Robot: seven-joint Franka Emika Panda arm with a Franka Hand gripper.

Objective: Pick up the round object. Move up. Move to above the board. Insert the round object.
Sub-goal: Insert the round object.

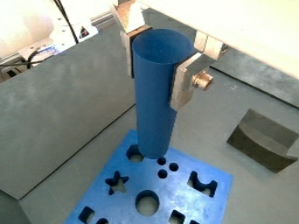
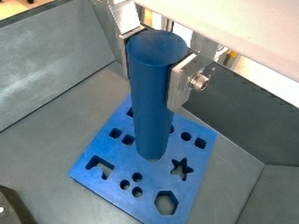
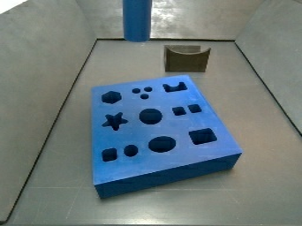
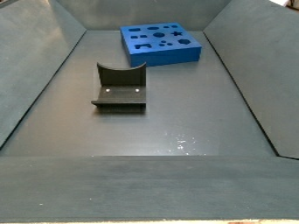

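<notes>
Carrying: the hand (image 1: 158, 66) is clamped on the round object (image 1: 156, 96), its silver fingers (image 1: 184, 83) pressing the peg near its top end, seen in both wrist views.
Peg position: upright, hanging clear in the air over the board (image 2: 111, 171), its lower end pointing down toward the hole-covered face; a side view shows only the lower end of the peg (image 3: 137, 19) coming in from the top edge, well above the slab.
Done so far: picking and lifting look complete, and the move to above the board appears finished or nearly so.
Left to do: insertion is not yet done; lining the peg up with a round hole (image 3: 151, 116) and lowering it remain, as I judge it.
Which hole: cannot tell from these views which opening the peg sits over.
Board holes: star (image 3: 115, 121), hexagon, circles, squares and an oval (image 3: 162, 143) all look empty; nothing sits in any of them.
Board location: flat on the grey floor of the walled bin (image 4: 163, 122), toward one end of it.
Olive block: a dark notched block (image 4: 121, 87) rests on the floor, well apart from the board and untouched.
</notes>
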